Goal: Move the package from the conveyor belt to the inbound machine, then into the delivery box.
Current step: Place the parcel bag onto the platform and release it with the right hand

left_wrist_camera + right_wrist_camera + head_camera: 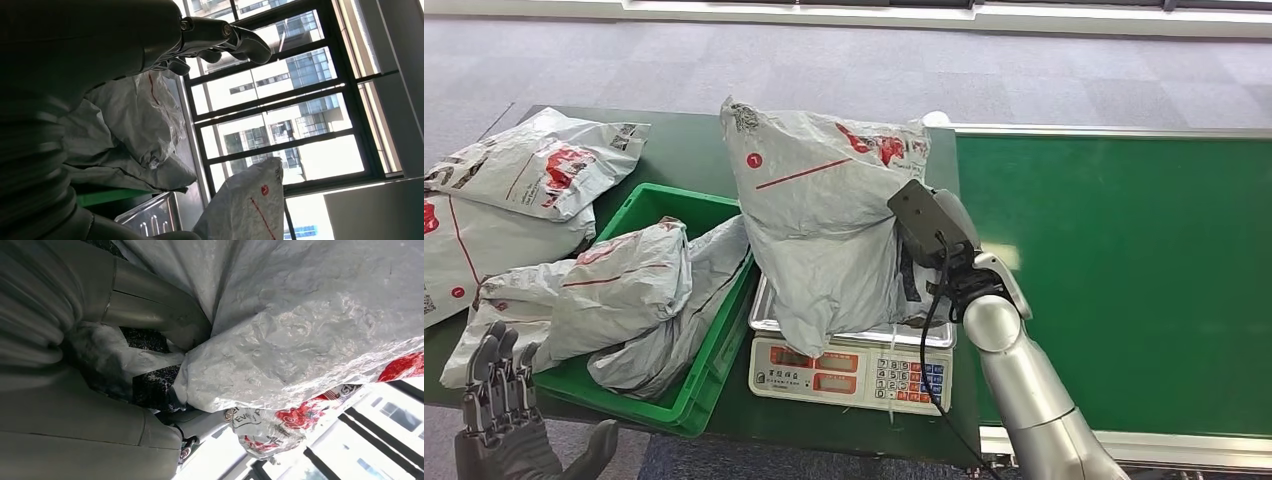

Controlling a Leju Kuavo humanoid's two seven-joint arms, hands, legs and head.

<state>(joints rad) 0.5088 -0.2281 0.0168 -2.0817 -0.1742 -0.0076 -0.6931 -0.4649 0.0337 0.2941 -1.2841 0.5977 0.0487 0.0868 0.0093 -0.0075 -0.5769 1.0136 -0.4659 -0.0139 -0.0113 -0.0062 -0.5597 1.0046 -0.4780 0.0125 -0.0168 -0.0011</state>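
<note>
Above scale tray (769,318): package (824,215), right hand (944,262) gripping its edge.

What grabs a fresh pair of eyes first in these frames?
The big crumpled grey plastic mailer bag with red print is held up over the steel pan of the white electronic scale, gripped by the right hand. Beside the scale, a green plastic crate holds more grey bags, with others lying on the dark green table. The bare green conveyor belt lies on the right, and the left hand hangs low by the table's near edge, holding nothing.
</note>
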